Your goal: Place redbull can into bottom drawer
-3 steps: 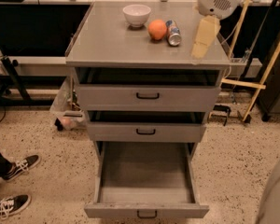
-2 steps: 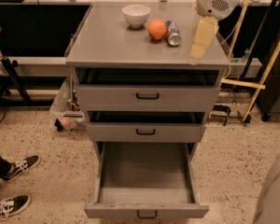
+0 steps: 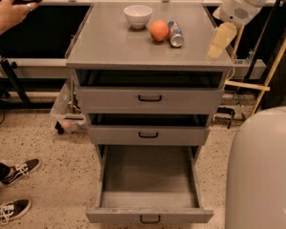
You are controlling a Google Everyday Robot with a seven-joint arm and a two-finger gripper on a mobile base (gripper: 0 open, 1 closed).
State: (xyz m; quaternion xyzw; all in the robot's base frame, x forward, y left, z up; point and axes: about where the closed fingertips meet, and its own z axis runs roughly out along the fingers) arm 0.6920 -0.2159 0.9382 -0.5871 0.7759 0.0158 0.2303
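The redbull can lies on its side on the grey cabinet top, silver end toward me, just right of an orange. My gripper hangs over the top's right edge, about a can's length to the right of the can and apart from it, holding nothing. The bottom drawer is pulled far out near the floor, and its grey interior holds nothing. The black bar handle on its front sits at the bottom edge of the view.
A white bowl stands left of the orange. The two upper drawers are slightly open. A person's hand and shoes are at the left. My white arm fills the lower right. A wooden frame leans at the right.
My gripper has shifted slightly to the right, farther from the can. A person's hand has come into view at the top left. The can, orange and drawers have not moved.
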